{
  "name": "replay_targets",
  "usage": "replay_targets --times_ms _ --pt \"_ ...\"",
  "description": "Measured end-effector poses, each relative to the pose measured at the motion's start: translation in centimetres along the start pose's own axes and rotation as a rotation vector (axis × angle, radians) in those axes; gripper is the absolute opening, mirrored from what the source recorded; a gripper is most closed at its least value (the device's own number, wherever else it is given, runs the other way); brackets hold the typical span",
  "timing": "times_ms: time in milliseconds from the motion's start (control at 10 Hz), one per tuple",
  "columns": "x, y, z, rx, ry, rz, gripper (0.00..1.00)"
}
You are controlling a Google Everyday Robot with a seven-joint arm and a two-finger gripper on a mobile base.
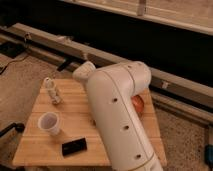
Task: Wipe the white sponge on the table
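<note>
The table [72,107] has a light wooden plank top and fills the lower left of the camera view. My thick white arm [117,115] crosses its middle from the lower right, ending in a rounded beige joint [84,71] above the table's far edge. My gripper is hidden behind the arm and is shut. The white sponge is hidden from this view.
A white paper cup [50,123] stands at the front left of the table. A white ridged bottle [51,91] stands behind it. A black phone-like slab [74,146] lies near the front edge. An orange bowl [138,105] peeks out right of the arm. A pale rail [170,82] runs behind the table.
</note>
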Motion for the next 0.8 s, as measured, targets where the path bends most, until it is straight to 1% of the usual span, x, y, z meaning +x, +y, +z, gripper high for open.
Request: replay_targets --times_ms 100,300,400,500,600,700,800 --pt "0.7 0.8 0.0 -0.005 0.007 0.011 0.0" --pt "1.2 1.9 -0.2 -0.009 0.017 0.013 0.0" --pt "0.8 3.0 -0.2 -0.011 0.029 -0.003 0.0" --pt "-0.1 3.8 -0.3 -0.013 0.041 -0.027 0.0" --pt "-0.8 4.4 -0.2 -0.016 0.052 -0.052 0.0" --pt "-2.2 4.9 0.0 -0.019 0.078 -0.102 0.0" --pt "-2.6 5.1 0.1 -0.022 0.089 -0.119 0.0"
